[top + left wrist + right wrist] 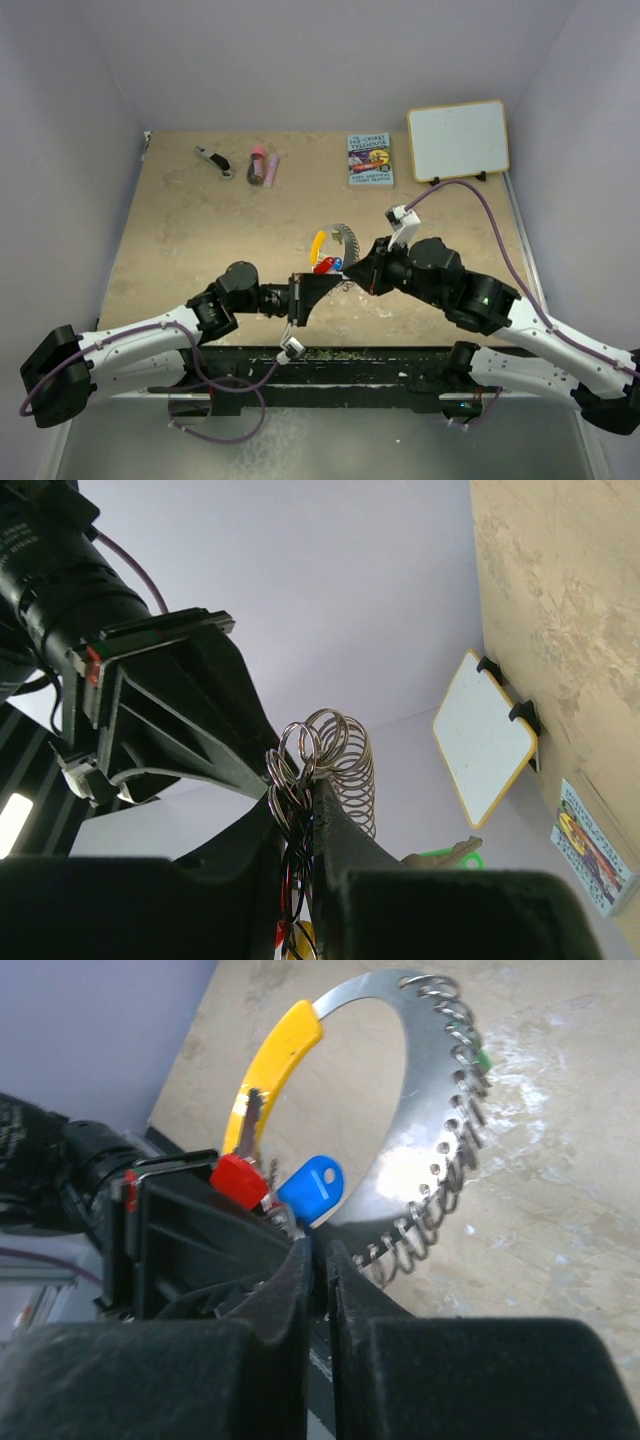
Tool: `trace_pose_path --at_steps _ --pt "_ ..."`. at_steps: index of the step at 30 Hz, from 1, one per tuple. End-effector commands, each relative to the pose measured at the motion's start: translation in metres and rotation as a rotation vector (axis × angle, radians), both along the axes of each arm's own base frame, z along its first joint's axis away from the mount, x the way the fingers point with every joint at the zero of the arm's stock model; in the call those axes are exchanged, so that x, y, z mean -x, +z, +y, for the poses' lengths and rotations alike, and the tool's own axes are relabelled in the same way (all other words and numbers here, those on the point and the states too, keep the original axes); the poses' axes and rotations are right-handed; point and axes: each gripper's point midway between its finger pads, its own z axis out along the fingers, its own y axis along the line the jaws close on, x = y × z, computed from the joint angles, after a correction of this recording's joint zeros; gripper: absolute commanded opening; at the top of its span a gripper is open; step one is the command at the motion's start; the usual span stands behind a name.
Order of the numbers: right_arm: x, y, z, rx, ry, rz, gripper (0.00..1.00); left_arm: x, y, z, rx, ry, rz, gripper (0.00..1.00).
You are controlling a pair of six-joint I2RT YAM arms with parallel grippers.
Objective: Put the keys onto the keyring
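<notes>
Top view first: the bangle-sized whitish keyring (347,236) with the yellow stretch and silvery beaded rim hangs above the beige table (200,230), right between my two grippers. My left gripper (318,282) comes at the keyring from its left and my right gripper (358,272) from its right. A small red-headed key (323,266) and a blue-headed key (338,263) dangle at the keyring's near edge. Well beyond the keyring lie a paperback book (370,160), a white board with a yellow frame (458,140) and a black-and-silver tool (213,160).

Left wrist view: my left gripper (310,805) is clamped tight on the keyring's (340,750) wire loops, so I'm gripping it by the rim. A green-headed key (452,858) pokes out just right of the loops.

Right wrist view: the keyring (405,1110) stands up in front of me, yellow part on its left. The red key (240,1180) and blue key (312,1188) hang side by side inside its lower left. My right gripper (318,1260) is pinched nearly together directly under the blue head. Honestly can't tell if the blade is caught in there.
</notes>
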Motion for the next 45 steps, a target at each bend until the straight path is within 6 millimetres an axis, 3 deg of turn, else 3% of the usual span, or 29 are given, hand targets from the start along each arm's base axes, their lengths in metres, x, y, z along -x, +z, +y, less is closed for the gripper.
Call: trace_pose_path --at_steps 1,8,15,19,23,34,36,37,42,45 --pt "-0.002 0.004 0.000 -0.028 -0.012 0.001 0.02 -0.001 0.029 0.001 0.091 0.005 -0.052 0.06" --pt "-0.010 -0.001 -0.005 0.003 -0.058 0.004 0.00 -0.015 0.009 -0.003 0.082 0.054 0.075 0.09" --pt "-0.022 -0.044 0.000 0.126 -0.096 0.088 0.00 -0.025 -0.035 -0.016 0.019 0.057 0.216 0.16" --pt "-0.033 -0.067 0.001 0.195 -0.134 0.134 0.00 -0.032 -0.035 -0.022 0.049 0.069 0.268 0.17" --pt "-0.047 -0.070 0.001 0.174 -0.168 0.137 0.00 -0.044 -0.043 -0.025 0.008 0.112 0.332 0.20" --pt "-0.096 -0.069 -0.012 0.167 -0.188 0.116 0.00 -0.053 -0.076 -0.018 -0.059 0.180 0.334 0.58" --pt "-0.107 -0.061 -0.015 0.162 -0.197 0.095 0.00 -0.056 -0.081 -0.016 -0.094 0.202 0.342 0.87" --pt "-0.114 -0.056 -0.017 0.157 -0.205 0.084 0.00 -0.057 -0.081 -0.014 -0.105 0.215 0.347 0.92" --pt "-0.142 -0.040 -0.029 0.173 -0.236 0.038 0.00 -0.063 -0.074 -0.006 -0.114 0.272 0.370 0.98" --pt "-0.156 -0.048 -0.043 0.212 -0.273 0.039 0.00 -0.072 -0.062 -0.002 -0.105 0.329 0.387 0.98"
